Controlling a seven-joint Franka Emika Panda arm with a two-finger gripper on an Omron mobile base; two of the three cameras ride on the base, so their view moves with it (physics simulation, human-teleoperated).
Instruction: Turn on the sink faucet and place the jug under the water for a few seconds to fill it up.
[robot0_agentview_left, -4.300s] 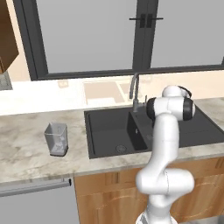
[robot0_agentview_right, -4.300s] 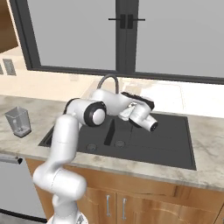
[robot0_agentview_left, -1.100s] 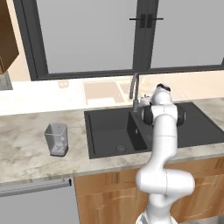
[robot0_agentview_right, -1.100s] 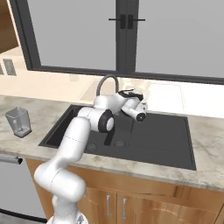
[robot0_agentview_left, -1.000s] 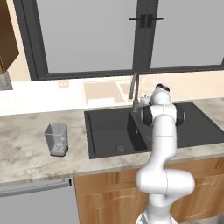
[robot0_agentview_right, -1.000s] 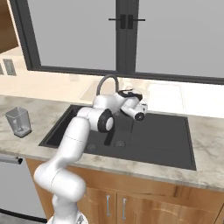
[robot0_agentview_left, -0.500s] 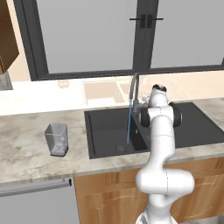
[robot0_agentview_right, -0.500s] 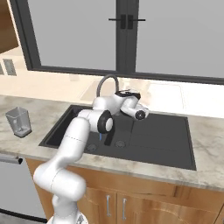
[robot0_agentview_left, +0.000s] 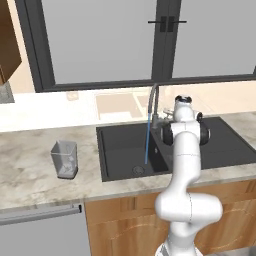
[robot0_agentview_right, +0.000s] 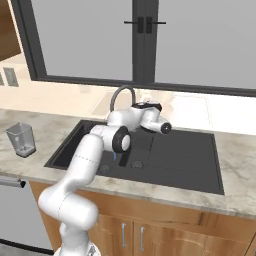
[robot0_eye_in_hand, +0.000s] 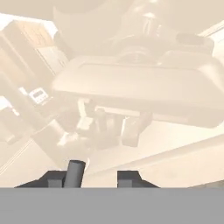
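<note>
The sink faucet (robot0_agentview_left: 151, 102) arches over the left compartment of the black sink (robot0_agentview_left: 116, 170). A thin blue stream of water (robot0_agentview_left: 146, 142) falls from its spout to the basin floor. My gripper (robot0_agentview_left: 167, 118) is at the faucet's base, behind the divider. In the hand view the gripper (robot0_eye_in_hand: 91, 179) is open, and the grey lever (robot0_eye_in_hand: 74, 173) stands between the fingertips, close against the left one (robot0_eye_in_hand: 54, 179). The jug (robot0_agentview_left: 65, 159) stands upright on the counter left of the sink, far from the gripper; the right base view shows the jug (robot0_agentview_right: 21, 138) too.
The marble counter (robot0_agentview_left: 30, 172) runs left and in front of the sink. A dark-framed window (robot0_agentview_left: 160, 45) stands behind the faucet, above a pale sill. The sink's right compartment (robot0_agentview_right: 185, 155) lies under my arm. Wooden cabinets (robot0_agentview_left: 120, 225) are below.
Water now runs from the spout; much earlier there was none. My hand has shifted slightly up and back at the faucet's base. The jug has not moved.
</note>
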